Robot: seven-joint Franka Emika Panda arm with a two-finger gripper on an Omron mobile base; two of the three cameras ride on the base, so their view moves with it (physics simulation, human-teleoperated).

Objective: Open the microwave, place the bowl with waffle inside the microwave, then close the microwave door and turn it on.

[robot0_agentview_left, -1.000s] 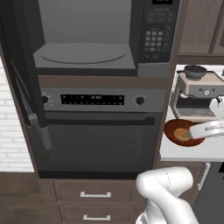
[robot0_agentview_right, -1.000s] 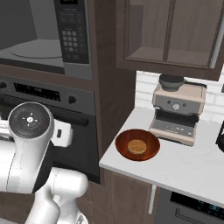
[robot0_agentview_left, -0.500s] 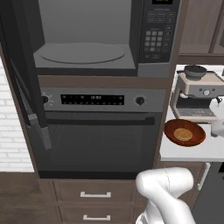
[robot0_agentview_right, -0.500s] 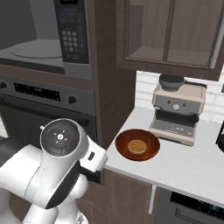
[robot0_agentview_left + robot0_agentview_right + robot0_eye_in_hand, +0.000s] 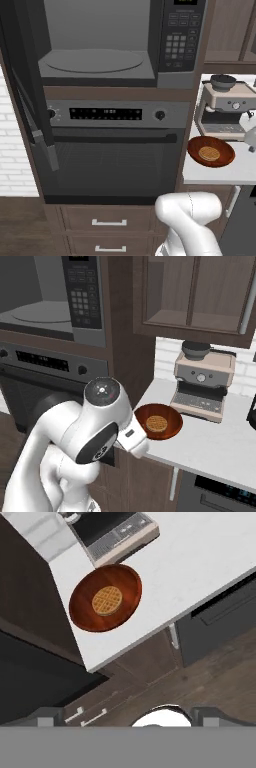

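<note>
Beside the coffee machine (image 5: 203, 385), on the white counter (image 5: 220, 441), sat the bowl (image 5: 158, 421); it lay just in front of the machine's drip tray and near the counter's front edge. The waffle (image 5: 156, 423) lay flat in the middle of the bowl, grid side up, with bare bowl floor showing all round it. The hand view showed the same arrangement from above: the bowl (image 5: 105, 597) touching nothing but the counter (image 5: 190, 567), the waffle (image 5: 107, 600) centred in it, and the coffee machine (image 5: 114, 531) just beyond its rim.

The microwave (image 5: 120, 42) was built into the tall cabinet to the far side of the coffee machine from the wall cabinets, above the oven (image 5: 112, 145). Its cavity stood exposed, with the round turntable (image 5: 94, 61) bare and the keypad (image 5: 181, 42) at the side nearer the coffee machine. The microwave door (image 5: 27, 90) was swung fully outward, edge-on, at the side away from the coffee machine.

The gripper (image 5: 127, 717) hung apart from the bowl, above the floor in front of the counter, with nothing between its fingers; its jaws stood fully spread.
</note>
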